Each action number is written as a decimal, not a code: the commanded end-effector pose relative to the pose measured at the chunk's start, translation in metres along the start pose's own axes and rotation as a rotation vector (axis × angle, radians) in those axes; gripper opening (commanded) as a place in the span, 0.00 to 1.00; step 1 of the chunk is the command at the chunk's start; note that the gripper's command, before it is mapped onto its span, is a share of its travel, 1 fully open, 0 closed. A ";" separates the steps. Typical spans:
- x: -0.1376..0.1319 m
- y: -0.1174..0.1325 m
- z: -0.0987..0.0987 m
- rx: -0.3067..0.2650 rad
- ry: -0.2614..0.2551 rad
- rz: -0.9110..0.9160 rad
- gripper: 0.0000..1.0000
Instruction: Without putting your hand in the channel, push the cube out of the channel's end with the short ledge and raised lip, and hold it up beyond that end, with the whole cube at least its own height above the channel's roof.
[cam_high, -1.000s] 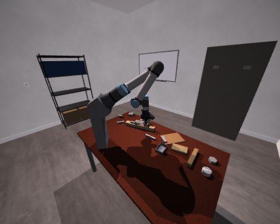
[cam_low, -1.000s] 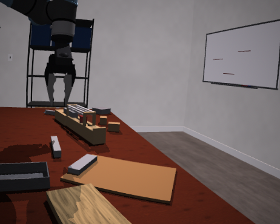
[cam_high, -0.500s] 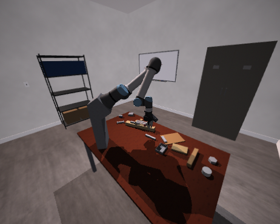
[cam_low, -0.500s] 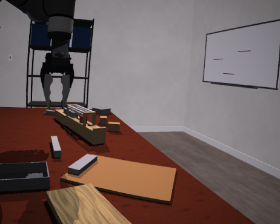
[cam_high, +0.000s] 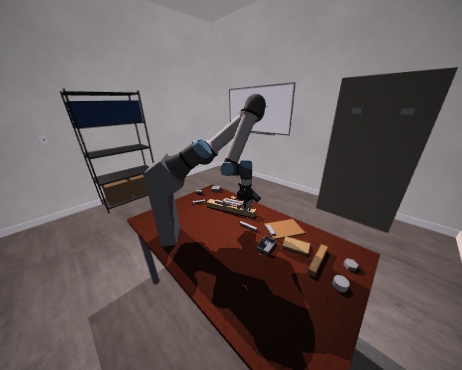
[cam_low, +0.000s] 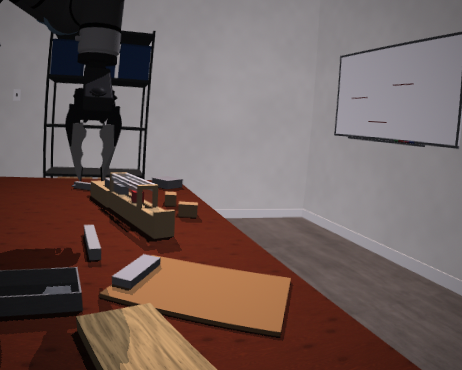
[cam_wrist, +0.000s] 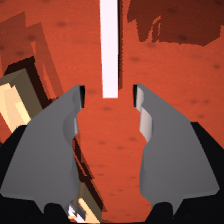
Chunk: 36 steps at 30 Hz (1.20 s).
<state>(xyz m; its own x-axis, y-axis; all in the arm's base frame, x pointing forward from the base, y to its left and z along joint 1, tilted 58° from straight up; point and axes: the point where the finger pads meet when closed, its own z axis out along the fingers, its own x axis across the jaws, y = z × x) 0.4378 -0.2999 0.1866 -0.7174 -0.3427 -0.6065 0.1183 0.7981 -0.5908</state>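
Observation:
The tan channel (cam_high: 225, 209) (cam_low: 131, 214) stands on the red table; part of it shows at the left of the wrist view (cam_wrist: 31, 92). A slatted whitish roof (cam_low: 131, 179) on posts covers its middle. The red cube (cam_low: 134, 196) is inside, under the roof, partly hidden by the wall and a post. I cannot tell which end has the raised lip. My gripper (cam_low: 92, 178) (cam_wrist: 108, 86) is partly open, pointing down, with nothing between its fingers. It is above the table, beside the channel. A light grey bar (cam_high: 248, 226) (cam_low: 92, 243) (cam_wrist: 109, 50) lies on the table below, near the fingertips in the wrist view.
A grey block (cam_low: 119, 188) sits in the channel. Two small tan blocks (cam_low: 170, 198) (cam_low: 188, 209) stand behind it. A dark tray (cam_high: 266, 246) (cam_low: 40, 302), an orange board (cam_high: 289, 228) (cam_low: 225, 295) bearing a grey block (cam_low: 136, 271), and wooden blocks (cam_high: 296, 246) (cam_high: 318, 260) lie farther along the table.

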 end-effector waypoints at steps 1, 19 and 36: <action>-0.001 -0.002 -0.001 0.003 -0.002 -0.001 0.22; -0.001 -0.002 -0.001 0.004 -0.002 -0.001 0.22; -0.002 -0.002 0.013 -0.003 0.001 -0.003 0.22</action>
<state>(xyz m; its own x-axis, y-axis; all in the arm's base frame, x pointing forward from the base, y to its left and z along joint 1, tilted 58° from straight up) 0.4412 -0.3033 0.1853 -0.7185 -0.3432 -0.6049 0.1157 0.7987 -0.5905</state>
